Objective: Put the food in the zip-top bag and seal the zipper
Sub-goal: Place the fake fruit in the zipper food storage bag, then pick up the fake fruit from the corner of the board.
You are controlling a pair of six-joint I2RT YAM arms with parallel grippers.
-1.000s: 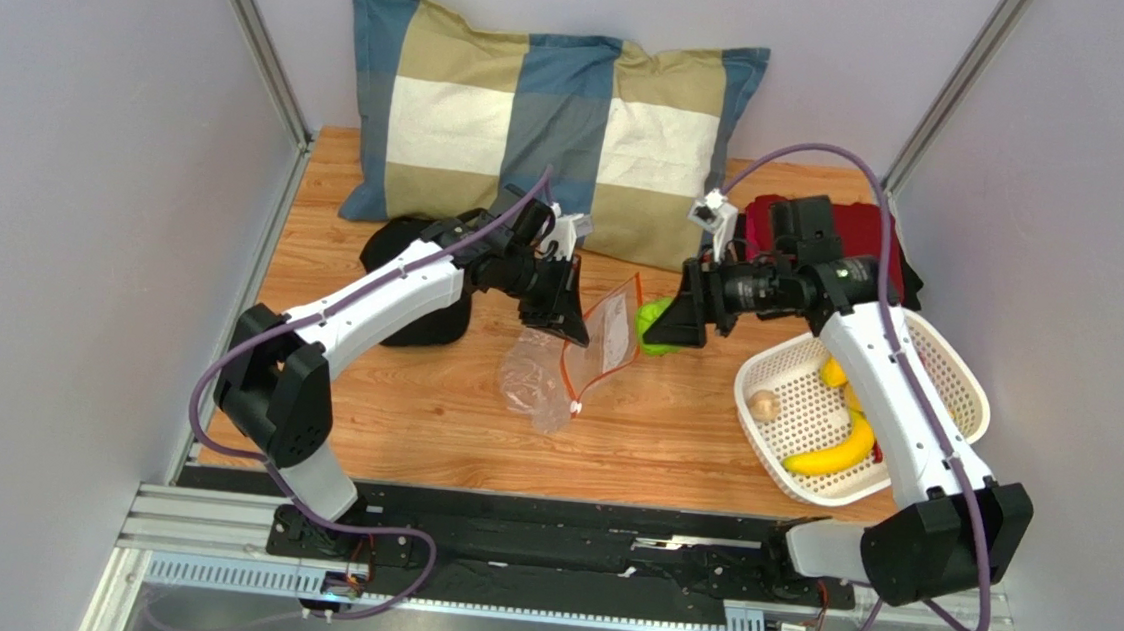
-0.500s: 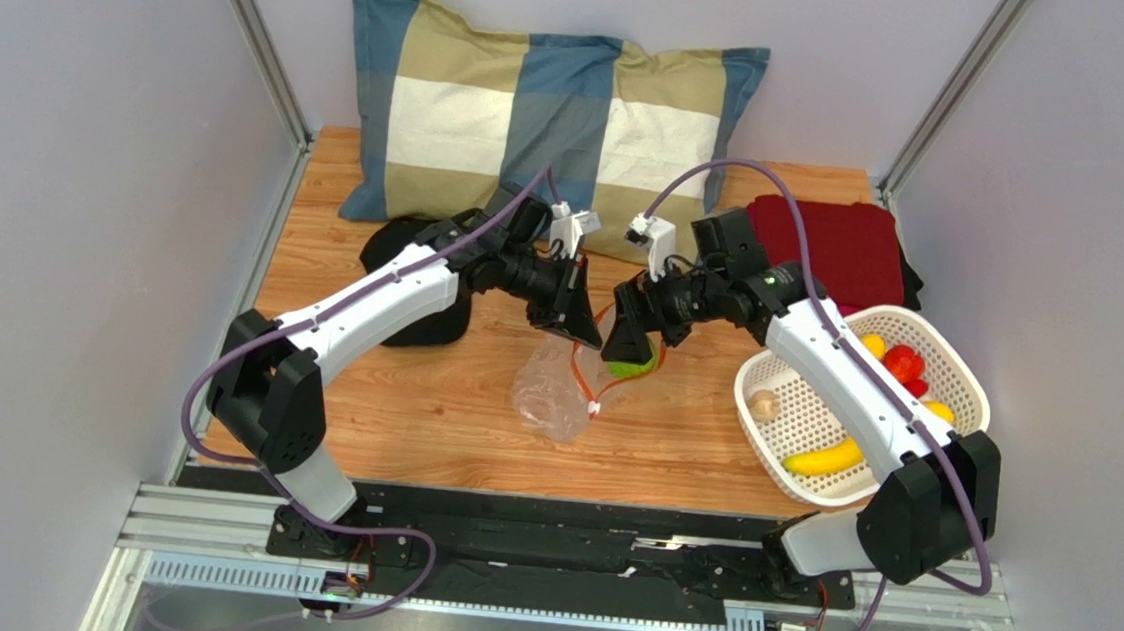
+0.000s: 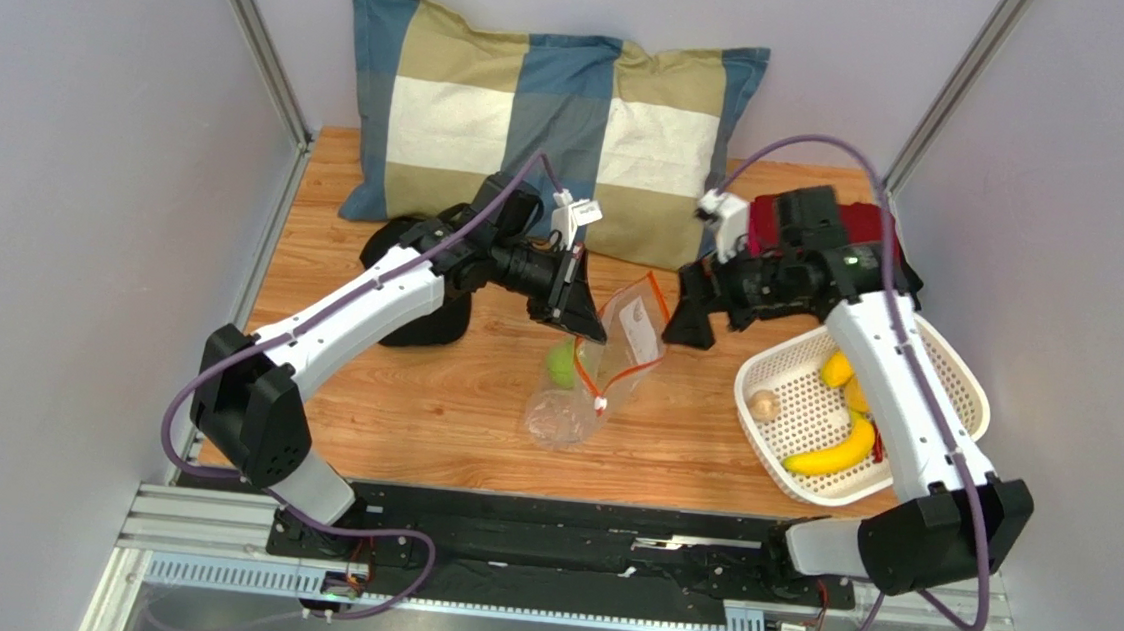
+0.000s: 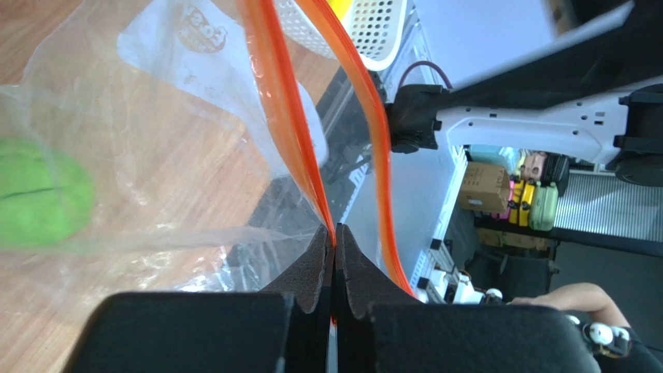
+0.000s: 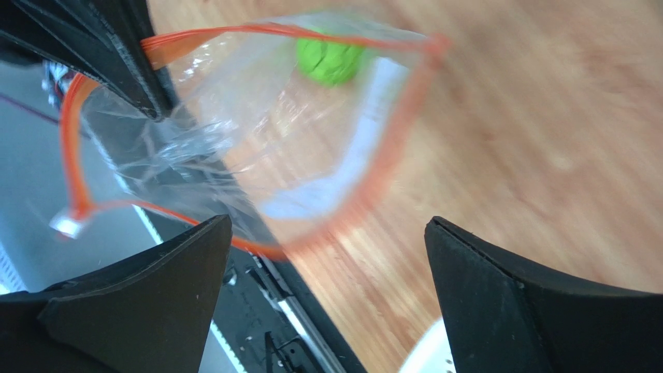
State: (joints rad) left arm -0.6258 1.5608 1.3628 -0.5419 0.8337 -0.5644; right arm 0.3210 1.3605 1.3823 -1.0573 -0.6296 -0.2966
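Note:
The clear zip-top bag [image 3: 597, 371] hangs open over the table, its orange-red zipper [image 4: 280, 101] held up by my left gripper [image 3: 578, 325], which is shut on one side of the strip [image 4: 333, 242]. The green ball-like piece [image 3: 563, 363] lies inside the bag; it also shows in the left wrist view [image 4: 39, 203] and the right wrist view [image 5: 329, 59]. My right gripper [image 3: 688, 323] is open and empty, just right of the bag's mouth. The banana [image 3: 830, 453], a lemon-like piece [image 3: 834, 370] and the beige round piece [image 3: 765, 405] lie in the white basket [image 3: 956, 369]. The white slider tab [image 5: 64, 225] hangs at the strip's end.
A plaid pillow [image 3: 539, 111] lies at the back. A dark red cloth [image 3: 877, 220] sits at the back right behind the right arm. A black object [image 3: 410, 311] lies under the left arm. Grey walls close both sides.
My right gripper let the green piece drop into the bag and drew back to the right, open. The left gripper lifted the bag's mouth slightly.

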